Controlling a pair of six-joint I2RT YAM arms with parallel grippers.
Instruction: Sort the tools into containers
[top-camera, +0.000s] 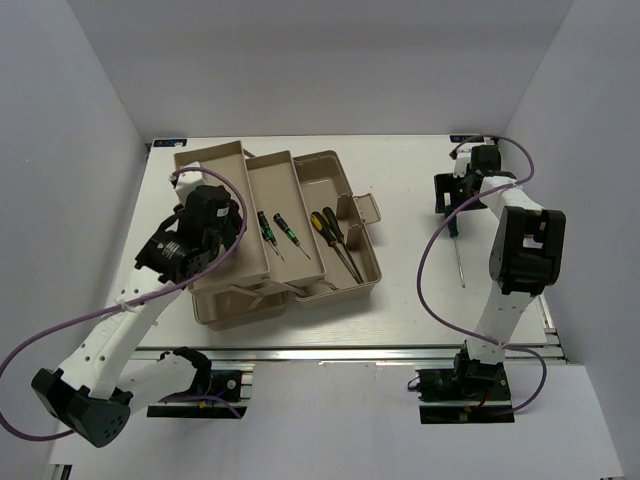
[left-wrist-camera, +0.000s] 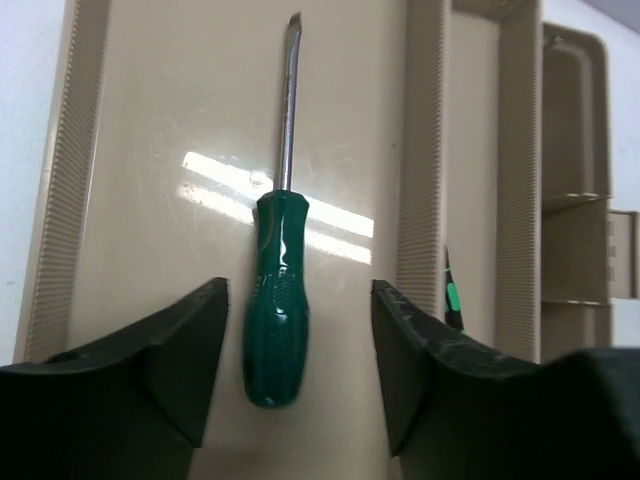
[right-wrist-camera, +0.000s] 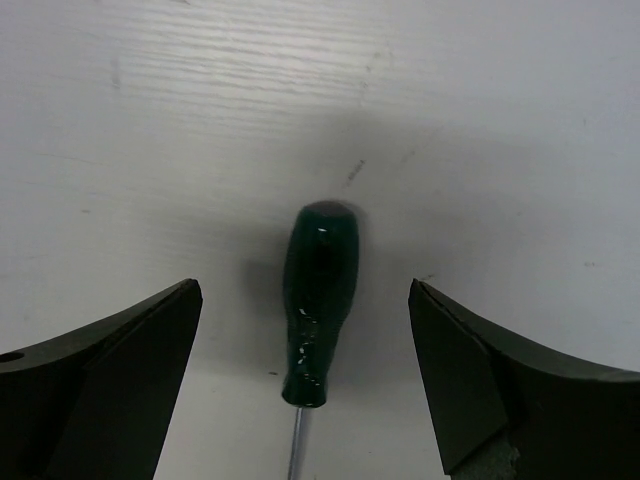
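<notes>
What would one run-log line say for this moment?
left gripper: open over green screwdriver in tray | right gripper: open over second green screwdriver on table

Green-handled screwdriver (left-wrist-camera: 277, 310) flat in beige tray (left-wrist-camera: 150, 220), between left claw (left-wrist-camera: 300, 292) fingers, touching neither, tip pointing away. Second green screwdriver (right-wrist-camera: 318, 300) on white table (right-wrist-camera: 150, 100) between right claw (right-wrist-camera: 305, 290) fingers, shaft toward wrist. Right of left claw, in open toolbox (top-camera: 340, 292): 2 small green screwdrivers (top-camera: 265, 228), 2 yellow-and-black screwdrivers (top-camera: 327, 226).
</notes>
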